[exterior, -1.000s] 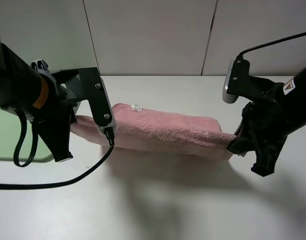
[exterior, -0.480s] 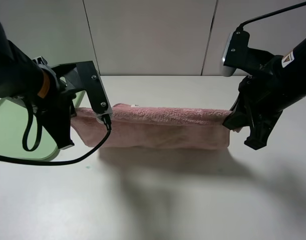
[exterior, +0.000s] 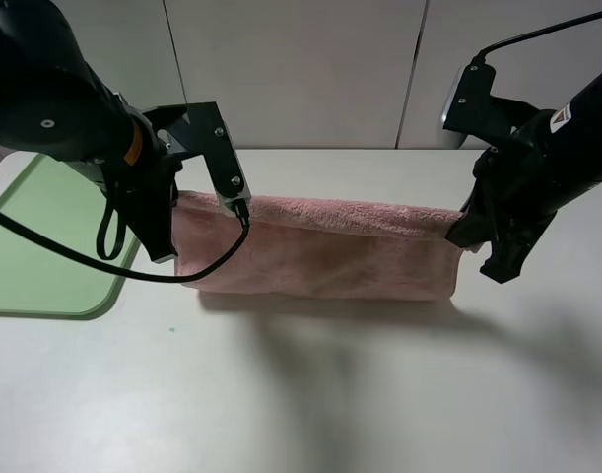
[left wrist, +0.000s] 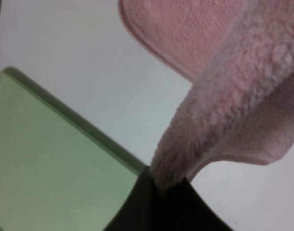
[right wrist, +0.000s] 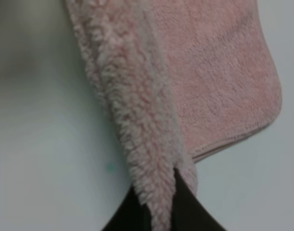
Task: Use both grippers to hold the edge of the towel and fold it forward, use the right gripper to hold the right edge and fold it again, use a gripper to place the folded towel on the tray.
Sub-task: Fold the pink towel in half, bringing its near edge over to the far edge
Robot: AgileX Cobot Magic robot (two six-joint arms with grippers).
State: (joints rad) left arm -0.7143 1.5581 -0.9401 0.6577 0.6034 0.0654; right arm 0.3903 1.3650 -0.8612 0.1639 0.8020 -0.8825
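Observation:
The pink towel hangs stretched between both grippers above the white table, its lower part resting on the table. My left gripper is shut on the towel's left edge; the left wrist view shows the fluffy edge pinched in the dark jaws. My right gripper is shut on the towel's right edge, seen clamped in the right wrist view. The green tray lies at the far left and also shows in the left wrist view.
The white table extends in front of the towel. A pale panelled wall runs behind the table. A black cable hangs from the left arm in front of the towel's left part.
Both grippers have carried the towel's held edge back, away from the camera. The left arm has shifted right, uncovering more of the tray.

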